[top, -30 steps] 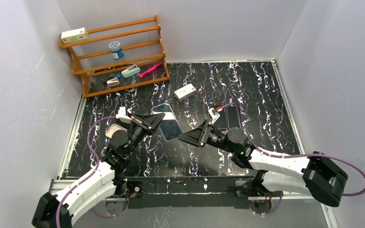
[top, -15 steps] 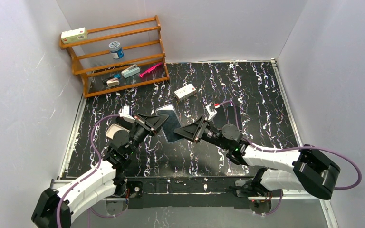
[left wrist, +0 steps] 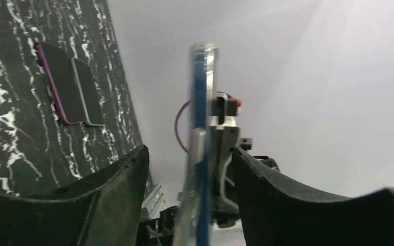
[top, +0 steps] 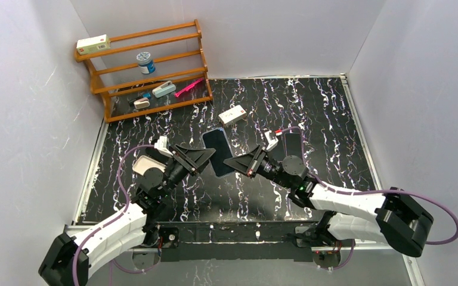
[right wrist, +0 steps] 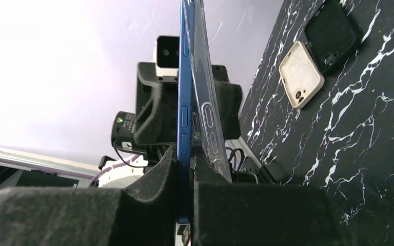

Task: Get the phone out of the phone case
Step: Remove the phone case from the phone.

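Our right gripper (right wrist: pixel 185 166) clamps the phone (right wrist: pixel 183 77), our left gripper (left wrist: pixel 190 154) stands open around it, and the case (right wrist: pixel 206 105) looks only partly off.

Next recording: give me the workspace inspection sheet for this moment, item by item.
Surface: black white-veined marbled mat, flat, no spills seen.
Job's things: blue phone in clear plastic case, held flat above the mat between both claws.
Clutter: wooden rack with small items; white box; beige case, black case and purple-edged dark slab lying on the mat.
Grippers: left claw open, straddling the phone; right claw shut on the phone.
Cables: purple cables loop along both arms.
Surroundings: plain grey walls; nothing else seen.
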Robot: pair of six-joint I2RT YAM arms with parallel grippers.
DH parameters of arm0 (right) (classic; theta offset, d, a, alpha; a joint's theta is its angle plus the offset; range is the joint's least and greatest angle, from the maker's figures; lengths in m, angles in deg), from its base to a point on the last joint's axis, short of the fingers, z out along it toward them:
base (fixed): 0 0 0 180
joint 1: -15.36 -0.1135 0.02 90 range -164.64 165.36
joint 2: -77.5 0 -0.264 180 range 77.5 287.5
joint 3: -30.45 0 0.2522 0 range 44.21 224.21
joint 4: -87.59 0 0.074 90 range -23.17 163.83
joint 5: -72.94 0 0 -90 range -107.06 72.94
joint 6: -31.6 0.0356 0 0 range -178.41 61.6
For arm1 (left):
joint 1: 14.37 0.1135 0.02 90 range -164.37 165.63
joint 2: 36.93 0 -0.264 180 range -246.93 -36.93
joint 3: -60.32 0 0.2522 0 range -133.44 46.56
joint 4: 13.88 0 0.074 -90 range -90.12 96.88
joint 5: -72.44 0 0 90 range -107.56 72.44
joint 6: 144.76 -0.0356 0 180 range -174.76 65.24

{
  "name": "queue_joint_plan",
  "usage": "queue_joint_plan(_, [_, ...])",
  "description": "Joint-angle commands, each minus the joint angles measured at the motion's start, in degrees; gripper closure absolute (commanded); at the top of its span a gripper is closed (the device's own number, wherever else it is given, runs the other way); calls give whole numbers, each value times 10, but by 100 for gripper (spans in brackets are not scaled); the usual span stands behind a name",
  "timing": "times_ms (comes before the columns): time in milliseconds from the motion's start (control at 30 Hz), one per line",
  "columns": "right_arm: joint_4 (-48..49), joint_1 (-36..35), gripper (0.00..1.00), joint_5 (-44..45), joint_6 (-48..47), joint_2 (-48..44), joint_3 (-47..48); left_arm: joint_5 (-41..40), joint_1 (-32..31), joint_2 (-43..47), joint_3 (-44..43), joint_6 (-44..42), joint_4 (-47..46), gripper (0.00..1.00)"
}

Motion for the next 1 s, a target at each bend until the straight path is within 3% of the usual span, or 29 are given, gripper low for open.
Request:
queue_joint_plan(0, [20, 8, 99, 47, -16, -55, 0, 1, -2, 0, 11, -35, -15, 40])
queue_joint_plan(167, [17, 16, 99, 48, -2, -76, -18, -1, -1, 1, 15, -70, 3, 37])
queue_joint_plan(467, [17, 17, 99, 42, 1, -82, -17, 52, -2, -33, 2, -112, 7, 41])
queue_joint_plan(633, [15, 17, 99, 44, 1, -86, -19, 38, -1, -8, 21, -110, 7, 44])
queue_joint_plan(967, [2, 18, 99, 57, -5, -98, -15, 75, -2, 39, 35, -148, 12, 37])
